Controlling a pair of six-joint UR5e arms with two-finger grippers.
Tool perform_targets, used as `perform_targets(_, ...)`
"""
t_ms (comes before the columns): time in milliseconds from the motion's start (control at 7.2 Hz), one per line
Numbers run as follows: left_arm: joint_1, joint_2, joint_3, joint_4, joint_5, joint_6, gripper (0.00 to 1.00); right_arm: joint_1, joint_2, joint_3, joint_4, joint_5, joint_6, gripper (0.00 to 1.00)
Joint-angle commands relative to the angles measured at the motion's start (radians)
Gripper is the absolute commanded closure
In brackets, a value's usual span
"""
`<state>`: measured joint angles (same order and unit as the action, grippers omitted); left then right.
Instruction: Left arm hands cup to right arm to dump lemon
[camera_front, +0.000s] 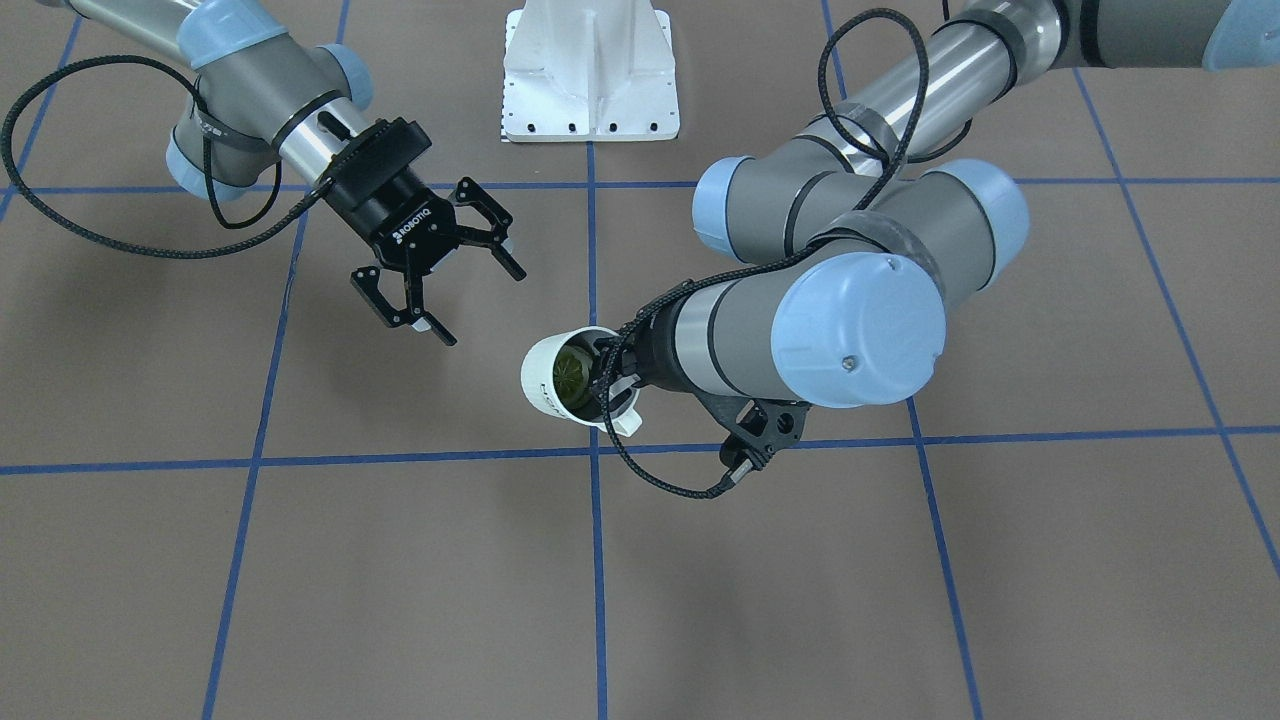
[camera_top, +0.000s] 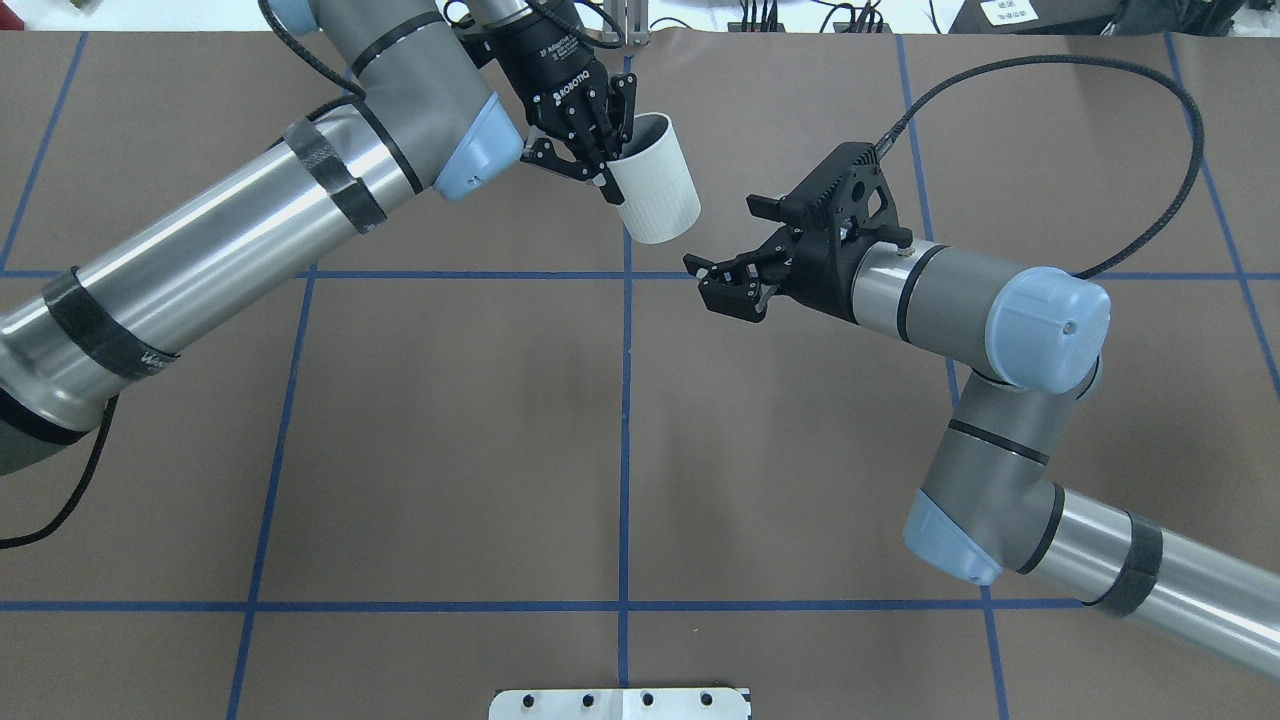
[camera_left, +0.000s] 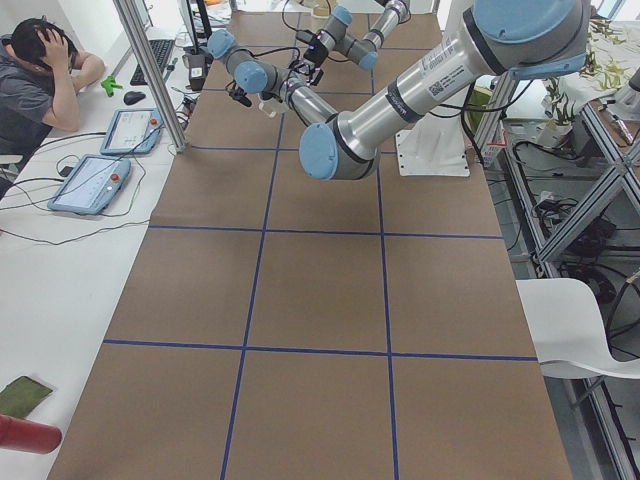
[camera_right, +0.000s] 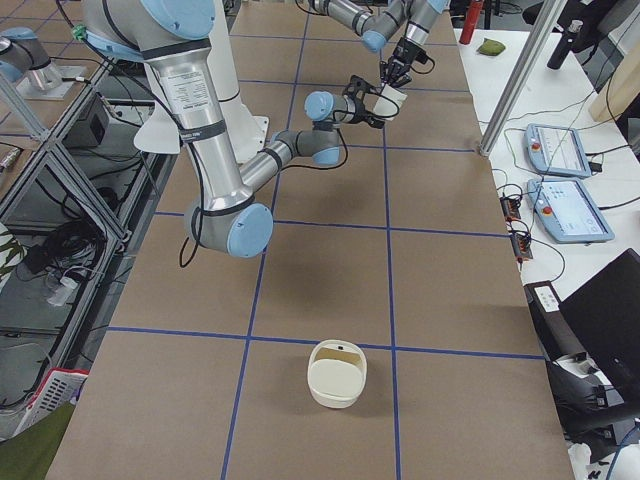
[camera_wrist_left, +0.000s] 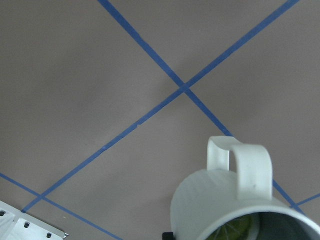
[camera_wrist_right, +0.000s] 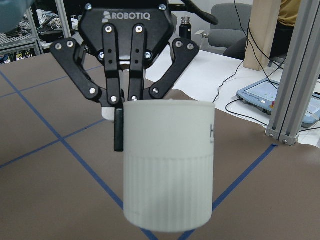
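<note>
Off-white ribbed mug (camera_top: 655, 180), yellow-green lemon (camera_front: 573, 375) inside, is pinched at its rim by left gripper (camera_top: 608, 165); right gripper (camera_front: 484, 306) spread wide, near.

I see the surface (camera_top: 450, 450), a brown sheet ruled into large squares by blue tape lines (camera_top: 625, 400), carrying the white base plate (camera_front: 590, 75) at the robot's edge astride the centre line, and, toward the robot's right end, a cream tub (camera_right: 337, 373) upright beside a cross line.

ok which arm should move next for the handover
Left. The left hand grips the cup at its rim, lemon inside, off the table; the right hand is open, empty and faces the cup's side.
</note>
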<state>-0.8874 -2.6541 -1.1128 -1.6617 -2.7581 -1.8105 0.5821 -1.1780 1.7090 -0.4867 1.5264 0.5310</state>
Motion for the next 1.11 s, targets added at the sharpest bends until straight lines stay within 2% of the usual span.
perform_targets(0, 0.021, -0.006, -0.004, -0.007, 0.000, -0.013, 1.00, -0.002, 0.008, -0.020, -0.001, -0.026, 0.000, 0.01)
perform_targets(417, 0.036, -0.007, -0.002, -0.071, 0.000, -0.076, 1.00, -0.002, 0.009, -0.020, -0.001, -0.026, 0.000, 0.01)
perform_targets(973, 0.047, -0.018, -0.002, -0.075, 0.002, -0.076, 1.00, -0.018, 0.009, -0.029, -0.001, -0.028, 0.001, 0.01)
